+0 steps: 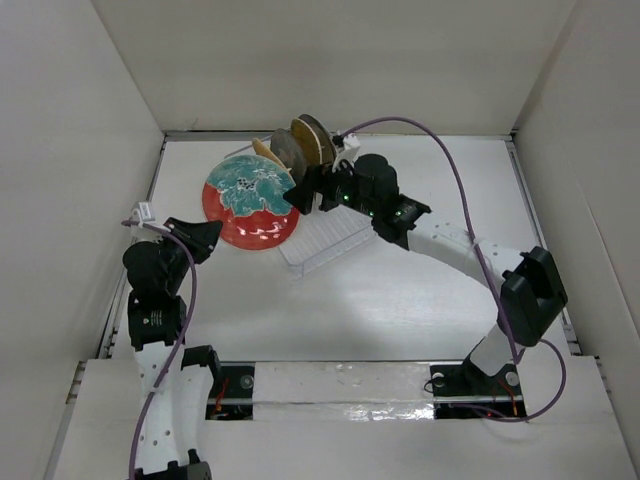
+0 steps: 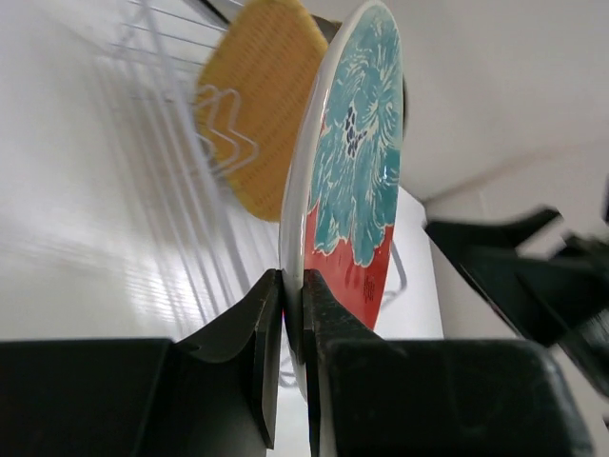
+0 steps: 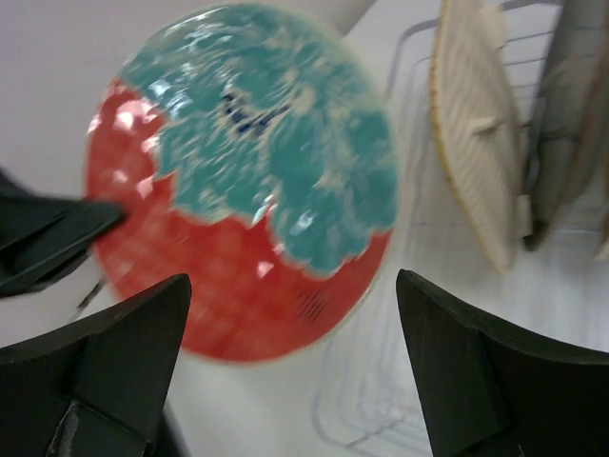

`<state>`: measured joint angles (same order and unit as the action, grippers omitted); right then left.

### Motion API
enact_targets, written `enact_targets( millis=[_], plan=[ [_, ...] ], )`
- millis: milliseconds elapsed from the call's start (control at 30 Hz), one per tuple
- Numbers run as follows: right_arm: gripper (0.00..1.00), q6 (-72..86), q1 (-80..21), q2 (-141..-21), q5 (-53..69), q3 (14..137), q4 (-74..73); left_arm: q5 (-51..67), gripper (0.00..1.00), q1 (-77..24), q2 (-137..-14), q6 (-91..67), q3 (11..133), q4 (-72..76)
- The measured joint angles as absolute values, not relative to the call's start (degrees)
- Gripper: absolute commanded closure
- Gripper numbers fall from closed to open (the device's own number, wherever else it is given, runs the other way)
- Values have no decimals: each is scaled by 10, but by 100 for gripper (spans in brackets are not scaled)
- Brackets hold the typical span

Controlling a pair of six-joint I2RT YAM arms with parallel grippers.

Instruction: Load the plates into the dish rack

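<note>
My left gripper (image 1: 212,236) is shut on the rim of the red-teal round plate (image 1: 250,203) and holds it tilted at the left end of the clear wire dish rack (image 1: 325,240). In the left wrist view the plate (image 2: 354,181) stands edge-on between my fingers (image 2: 292,314), with a yellow woven plate (image 2: 259,105) behind it. My right gripper (image 1: 298,193) is open beside the plate's right edge; in its view the plate (image 3: 238,181) fills the left and middle of the frame. A yellow woven plate (image 3: 473,124) and dark plates (image 1: 312,140) stand in the rack's far slots.
White walls enclose the table on the left, back and right. The right arm reaches over the rack's far part. A purple cable (image 1: 450,170) arcs over the right side. A bare stretch of table (image 1: 380,310) lies in front of the rack.
</note>
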<state>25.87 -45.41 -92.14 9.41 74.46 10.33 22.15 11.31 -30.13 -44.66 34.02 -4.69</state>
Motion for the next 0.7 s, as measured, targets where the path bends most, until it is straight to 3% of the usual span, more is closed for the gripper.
enact_targets(
  millis=[233, 367, 433, 467, 500, 600, 633, 700],
  plan=[
    [4, 248, -392, -962, 130, 774, 74, 295, 100, 85, -299, -429, 362, -46],
    [17, 253, -386, -985, 189, 774, 81, 320, 100, 80, -301, -423, 362, -46],
    [30, 260, -386, -994, 234, 771, 97, 333, 100, 80, -306, -423, 361, -43],
    [42, 264, -386, -999, 258, 771, 109, 341, 100, 80, -309, -425, 361, -37],
    [62, 270, -387, -1003, 284, 771, 125, 349, 100, 80, -312, -427, 361, -28],
    [93, 315, -370, -1008, 352, 758, 189, 331, 100, 95, -315, -420, 357, -24],
    [98, 334, -363, -1007, 376, 751, 214, 326, 100, 98, -318, -417, 357, -23],
    [100, 364, -355, -1001, 418, 740, 253, 328, 100, 98, -321, -418, 357, -16]
  ],
)
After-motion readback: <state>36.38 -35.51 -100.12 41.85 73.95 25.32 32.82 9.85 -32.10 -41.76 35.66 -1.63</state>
